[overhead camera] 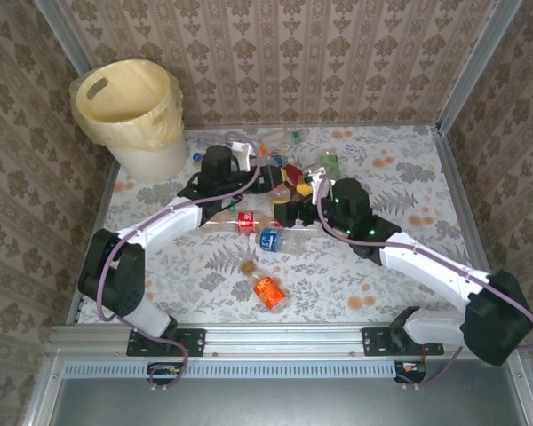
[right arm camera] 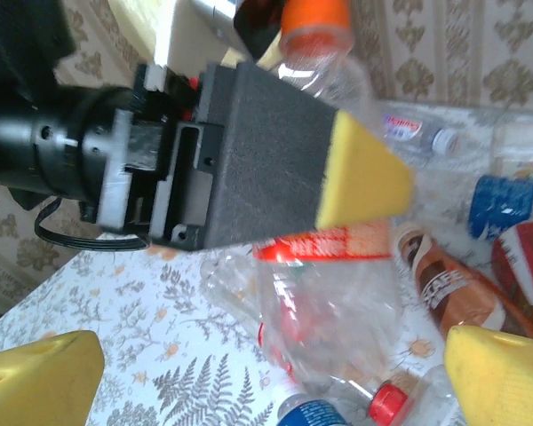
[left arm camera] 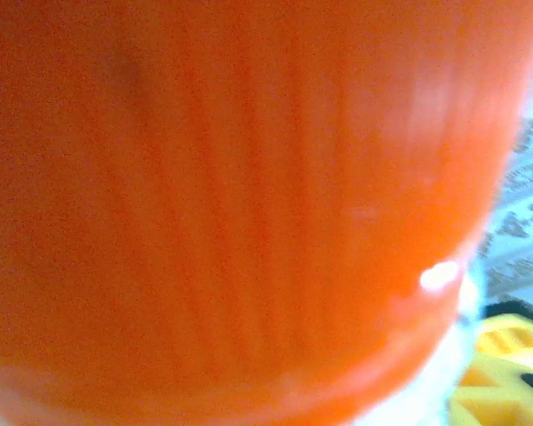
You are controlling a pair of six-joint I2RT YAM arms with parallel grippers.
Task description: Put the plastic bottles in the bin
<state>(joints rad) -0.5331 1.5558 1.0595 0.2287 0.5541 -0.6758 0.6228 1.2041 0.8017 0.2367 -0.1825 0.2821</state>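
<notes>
The bin [overhead camera: 129,102], a cream-yellow bucket, stands at the table's far left corner. Several plastic bottles [overhead camera: 289,164] lie piled mid-table. My left gripper [overhead camera: 268,177] hangs above the pile and is shut on a clear bottle with an orange cap [right arm camera: 315,22]. That cap [left arm camera: 231,195] sits blurred right in front of the left wrist camera. The left gripper's foam finger [right arm camera: 275,160] crosses the bottle in the right wrist view. My right gripper [right arm camera: 271,390] stands open just in front, above a clear red-labelled bottle [right arm camera: 338,244], with the held bottle's lower end between its fingers.
Loose bottles lie nearer the arms: red label [overhead camera: 247,220], blue label [overhead camera: 274,238], orange label [overhead camera: 268,290]. A brown-labelled bottle [right arm camera: 449,288] and a blue-labelled one [right arm camera: 502,200] lie to the right. Patterned walls close the table on three sides.
</notes>
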